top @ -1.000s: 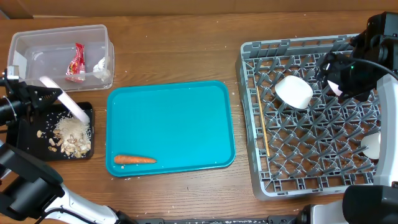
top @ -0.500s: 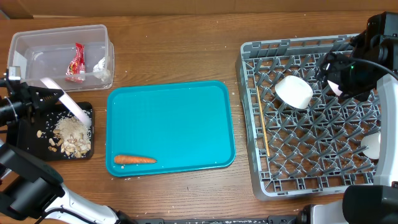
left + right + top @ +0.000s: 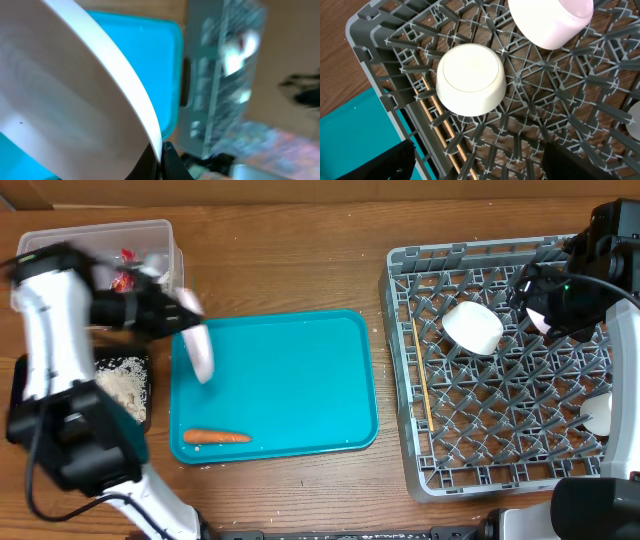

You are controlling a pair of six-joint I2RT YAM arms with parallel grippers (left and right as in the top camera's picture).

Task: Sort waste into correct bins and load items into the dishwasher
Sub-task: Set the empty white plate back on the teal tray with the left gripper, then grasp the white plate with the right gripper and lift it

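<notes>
The left fingers (image 3: 173, 169), shut tight on the rim of the round white plate (image 3: 198, 345), have swung it off the shallow black tray (image 3: 20, 380) and its beige scraps and rice (image 3: 122, 385). It now hangs over the teal serving tray (image 3: 290, 380), so scraping looks finished and racking probably follows. The small orange carrot (image 3: 216, 436) lies unsorted there. Above the grey plastic dish rack (image 3: 500, 470), the right fingers (image 3: 580, 162) hang wide apart, empty.

Quick count: one carrot (image 3: 216, 436), one teal tray (image 3: 290, 370), one grey rack (image 3: 470, 248), one clear tub (image 3: 165, 240), one black tray (image 3: 143, 363), one red wrapper (image 3: 122, 280), one plate (image 3: 198, 345), two chopsticks (image 3: 445, 127). Three things in the rack besides the chopsticks: one white cup (image 3: 470, 80), one pink bowl (image 3: 552, 20), one white dish (image 3: 597, 415).
</notes>
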